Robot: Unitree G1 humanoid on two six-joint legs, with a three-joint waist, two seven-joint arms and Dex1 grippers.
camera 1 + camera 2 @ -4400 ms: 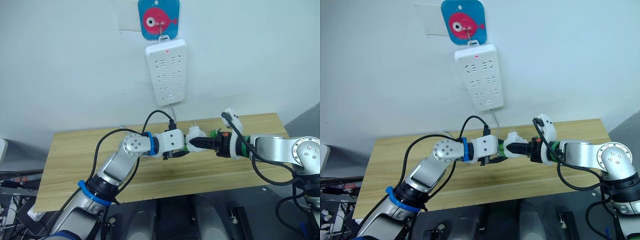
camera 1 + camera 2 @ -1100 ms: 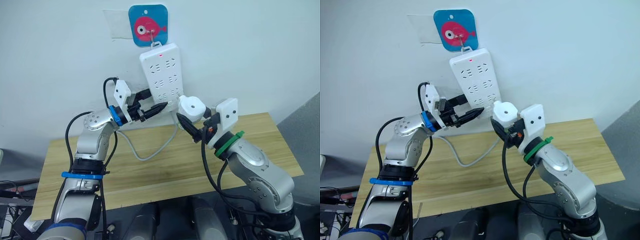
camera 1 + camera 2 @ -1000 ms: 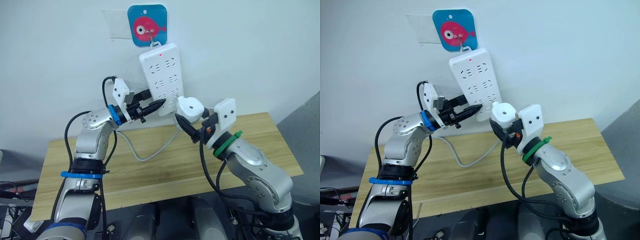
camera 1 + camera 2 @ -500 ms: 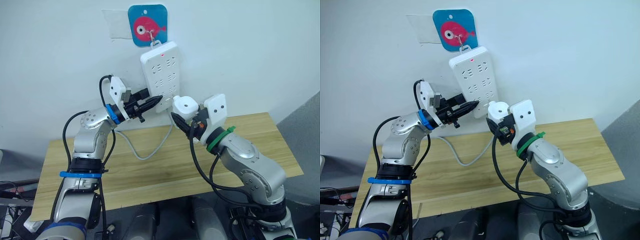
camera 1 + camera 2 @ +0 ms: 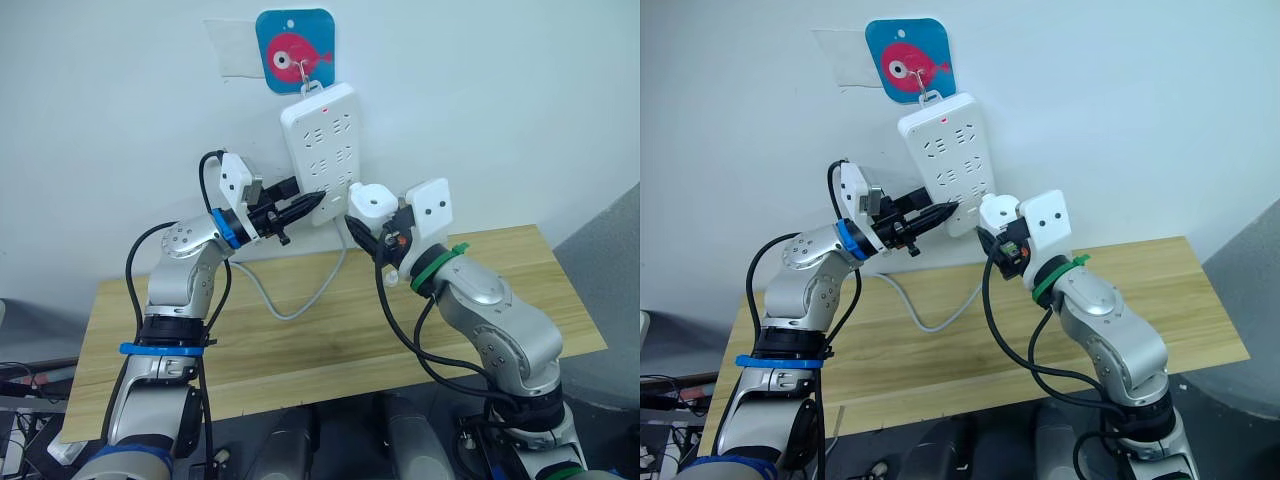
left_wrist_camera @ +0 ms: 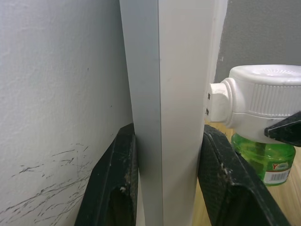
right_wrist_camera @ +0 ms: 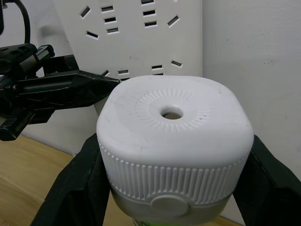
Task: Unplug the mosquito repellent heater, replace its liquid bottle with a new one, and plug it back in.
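Wooden worktop (image 5: 300, 340) nearest, a white cable (image 5: 300, 300) looping over it. Above it, right tool (image 7: 169, 188) pinching the mosquito repellent heater (image 5: 370, 200) by its ribbed sides, vent hole facing the wrist camera, green liquid bottle (image 6: 263, 157) hanging under it. Heater is held just off the lower right edge of the power strip (image 5: 322, 150); its plug end points at the strip's face, not yet plugged in. Left tool (image 5: 305, 203) clamped on the strip's lower left edge, 1 finger (image 6: 115, 183) behind it, 1 in front. Strip hangs tilted on the wall from a hook under the fish sticker (image 5: 295, 50).
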